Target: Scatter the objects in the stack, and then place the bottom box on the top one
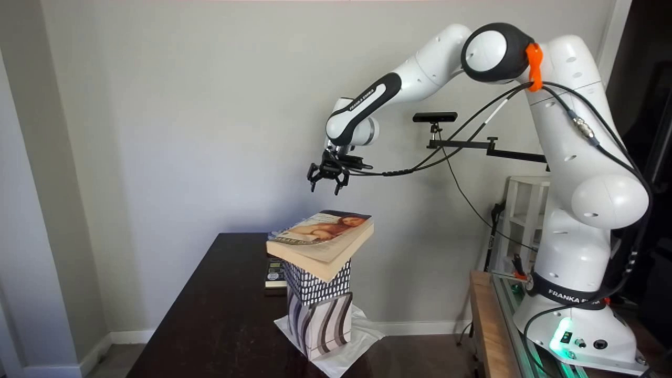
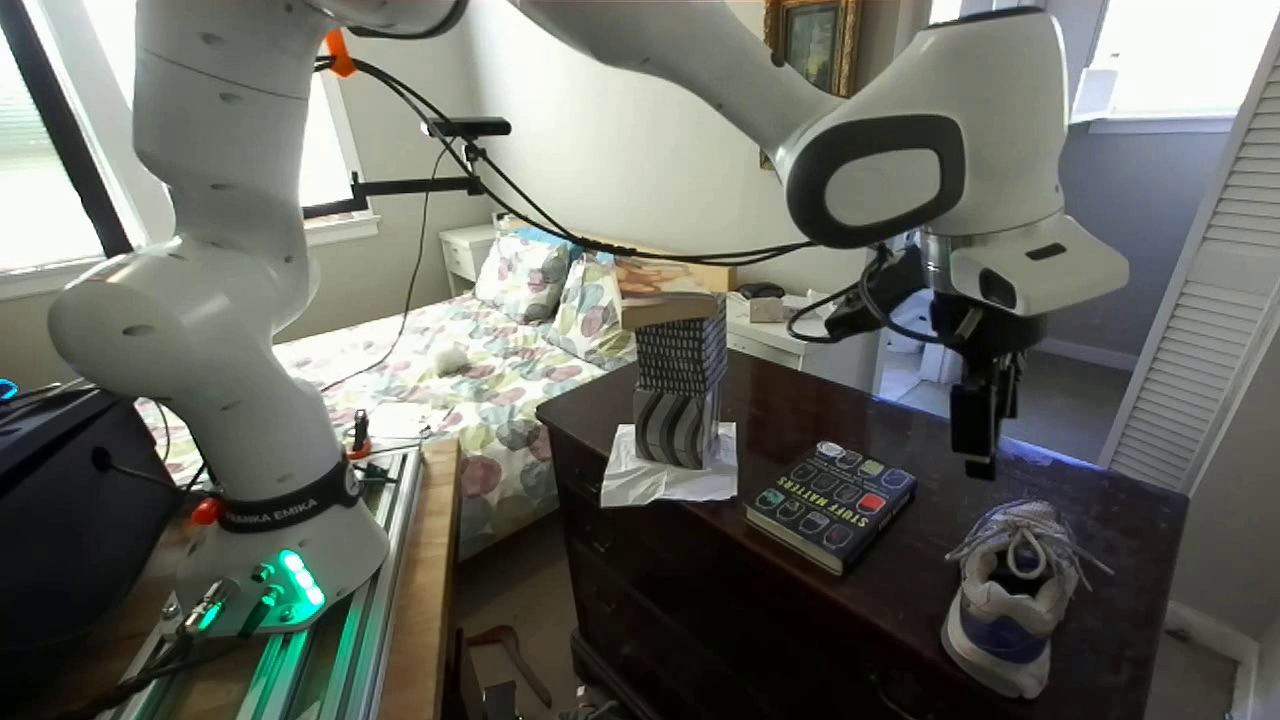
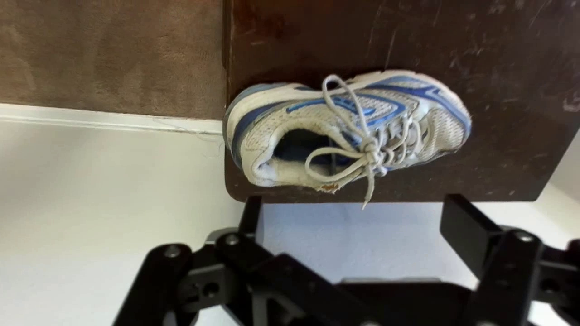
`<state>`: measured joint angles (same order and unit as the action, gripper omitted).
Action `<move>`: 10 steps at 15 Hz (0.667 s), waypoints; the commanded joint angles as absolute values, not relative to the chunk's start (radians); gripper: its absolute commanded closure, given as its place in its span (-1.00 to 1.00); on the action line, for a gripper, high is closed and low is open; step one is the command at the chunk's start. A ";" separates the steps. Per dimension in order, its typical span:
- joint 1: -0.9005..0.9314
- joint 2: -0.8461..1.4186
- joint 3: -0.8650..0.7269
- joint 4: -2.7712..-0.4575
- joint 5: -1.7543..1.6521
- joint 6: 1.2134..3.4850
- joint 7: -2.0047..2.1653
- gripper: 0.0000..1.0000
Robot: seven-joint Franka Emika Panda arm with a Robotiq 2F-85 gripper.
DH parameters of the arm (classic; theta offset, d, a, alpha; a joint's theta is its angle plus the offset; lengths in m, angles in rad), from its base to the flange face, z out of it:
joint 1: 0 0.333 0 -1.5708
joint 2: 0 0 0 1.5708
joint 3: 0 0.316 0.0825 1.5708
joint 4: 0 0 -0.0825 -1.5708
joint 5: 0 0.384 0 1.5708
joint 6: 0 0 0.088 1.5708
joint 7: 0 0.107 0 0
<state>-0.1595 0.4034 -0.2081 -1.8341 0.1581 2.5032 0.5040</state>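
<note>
A stack stands on the dark dresser (image 1: 220, 310). Its bottom box (image 1: 323, 328) has wavy grey and white stripes; it also shows in an exterior view (image 2: 672, 428). A box with white dashes on dark (image 1: 319, 283) sits on it, also in an exterior view (image 2: 680, 358). A thick paperback book (image 1: 331, 239) lies on top, overhanging the boxes; it also shows in an exterior view (image 2: 665, 312). My gripper (image 1: 325, 191) is open and empty. In the wrist view the fingers (image 3: 353, 206) are wide apart near a shoe (image 3: 290, 113). The stack is out of the wrist view.
White paper (image 2: 645, 482) lies under the stack. A dark "Stuff Matters" book (image 2: 830, 505) lies flat between the stack and the white and blue shoe (image 2: 1000, 640), which is at the dresser's far end from the stack. A wall stands behind the dresser in an exterior view.
</note>
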 commanded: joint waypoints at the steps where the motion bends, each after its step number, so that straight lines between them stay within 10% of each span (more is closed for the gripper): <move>1: -0.193 0.251 -0.140 -1.985 0.251 2.455 0.295 -1.00; 10: -0.190 0.137 -0.095 -2.068 0.436 2.128 -0.052 -1.00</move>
